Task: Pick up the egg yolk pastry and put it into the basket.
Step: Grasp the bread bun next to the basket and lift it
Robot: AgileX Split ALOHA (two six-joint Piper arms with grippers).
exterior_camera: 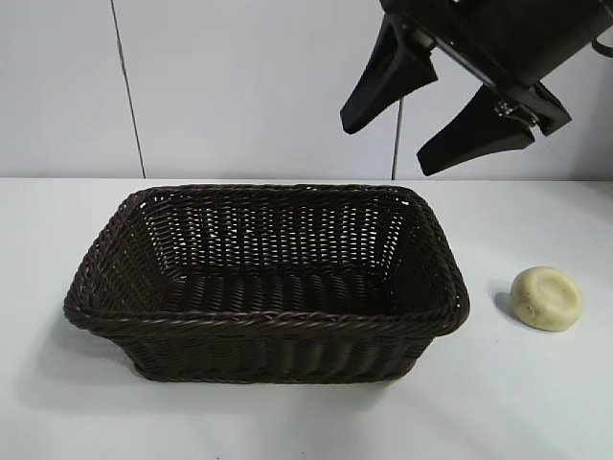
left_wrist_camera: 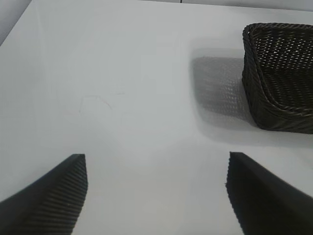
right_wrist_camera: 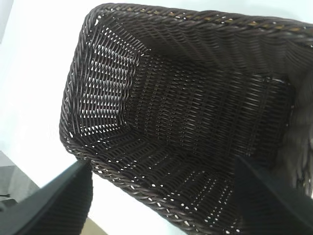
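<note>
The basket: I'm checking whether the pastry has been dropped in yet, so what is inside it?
Nothing shows inside the basket: only bare woven floor and walls. Its near wall hides a strip of floor. The egg yolk pastry lies on the table beside it.

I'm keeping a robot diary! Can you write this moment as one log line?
right gripper: open, above basket, holding nothing | left gripper: open over bare table | egg yolk pastry: on table, right of basket

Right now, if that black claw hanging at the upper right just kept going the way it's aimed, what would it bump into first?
Probably the large dark brown woven wicker basket. The right gripper hangs open and empty above its far right corner, and its wrist view looks straight into the bare basket floor. The small pale yellow pastry lies off to the side.
</note>
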